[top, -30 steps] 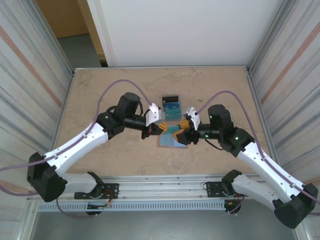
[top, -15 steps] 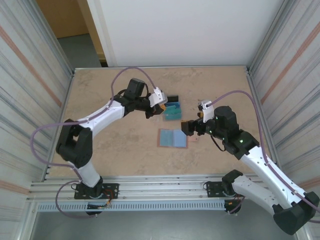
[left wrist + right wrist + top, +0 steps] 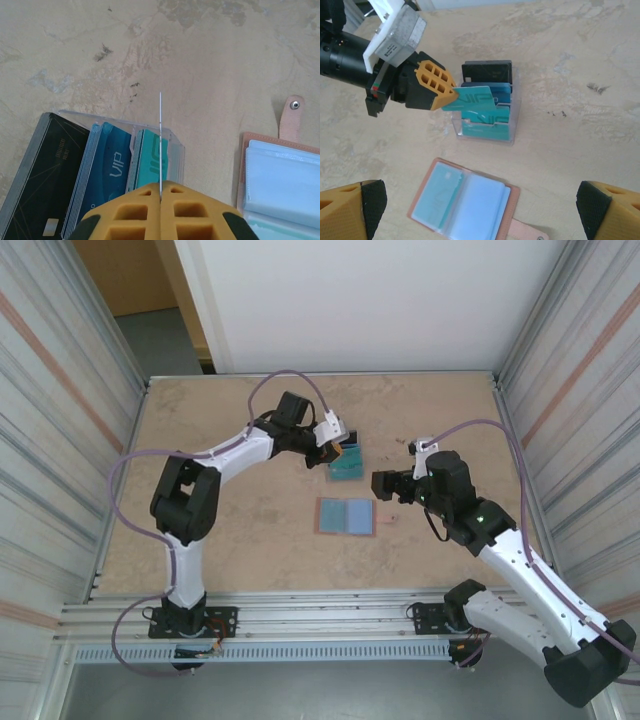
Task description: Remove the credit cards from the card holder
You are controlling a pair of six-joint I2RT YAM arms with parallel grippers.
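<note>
The teal credit card (image 3: pixel 472 102) is thin, stiff, light and slick, best pinched flat across its faces near one short edge, as the left gripper (image 3: pixel 451 95) has it, clamped above the clear stand (image 3: pixel 514 131) where the other cards (image 3: pixel 486 70) sit. The card holder (image 3: pixel 465 202) lies open on the tabletop (image 3: pixel 570 75) nearby, a teal card still in its left pocket; the right gripper (image 3: pixel 383 485) hovers beside it, spread wide and empty.
</note>
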